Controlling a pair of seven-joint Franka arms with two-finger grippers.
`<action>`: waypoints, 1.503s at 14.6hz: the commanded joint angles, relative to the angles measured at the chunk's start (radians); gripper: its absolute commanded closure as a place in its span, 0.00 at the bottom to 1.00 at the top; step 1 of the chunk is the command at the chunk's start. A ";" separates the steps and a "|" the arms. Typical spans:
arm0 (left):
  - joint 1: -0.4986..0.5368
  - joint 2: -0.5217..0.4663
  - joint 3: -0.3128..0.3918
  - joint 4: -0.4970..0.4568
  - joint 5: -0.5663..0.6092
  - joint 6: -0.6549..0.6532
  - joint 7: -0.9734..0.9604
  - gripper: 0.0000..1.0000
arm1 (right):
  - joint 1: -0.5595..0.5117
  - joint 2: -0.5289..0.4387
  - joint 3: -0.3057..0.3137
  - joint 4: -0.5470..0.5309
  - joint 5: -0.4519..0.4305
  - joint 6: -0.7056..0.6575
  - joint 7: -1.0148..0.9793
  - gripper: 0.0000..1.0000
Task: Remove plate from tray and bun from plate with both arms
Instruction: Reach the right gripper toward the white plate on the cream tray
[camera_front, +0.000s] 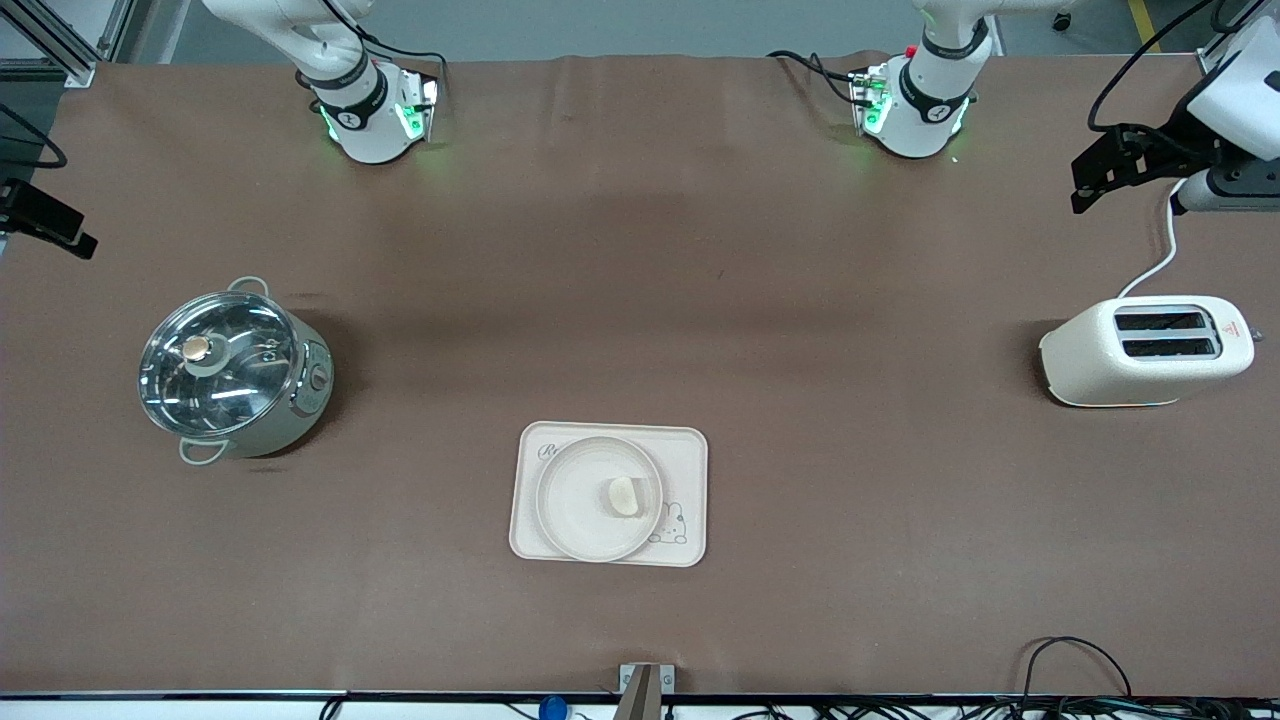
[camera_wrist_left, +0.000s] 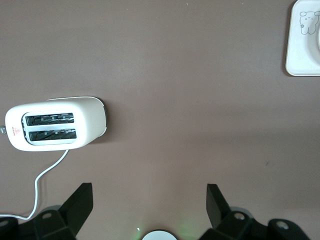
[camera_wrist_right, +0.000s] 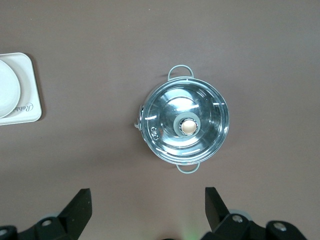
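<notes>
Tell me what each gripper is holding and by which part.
Nothing is held: left gripper and right gripper are both open and empty.

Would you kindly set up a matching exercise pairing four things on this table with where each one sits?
Things:
1. bun
2. plate
3. pot
4. toaster

Places:
A. toward the left arm's end of the table
B. on the rabbit tray
C. on the plate
D. toward the right arm's end of the table

Pairs: 1-C, 2-B, 3-D, 4-A
</notes>
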 joint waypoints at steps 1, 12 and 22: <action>0.008 0.004 -0.002 0.012 0.015 -0.001 0.025 0.00 | -0.007 -0.011 0.010 -0.010 -0.002 -0.002 0.000 0.00; 0.010 0.006 -0.001 0.012 0.013 -0.001 0.025 0.00 | 0.001 -0.006 0.011 -0.013 0.125 0.072 -0.005 0.00; 0.008 0.012 -0.002 -0.009 0.006 -0.001 0.022 0.00 | 0.218 0.274 0.011 -0.198 0.387 0.447 0.148 0.00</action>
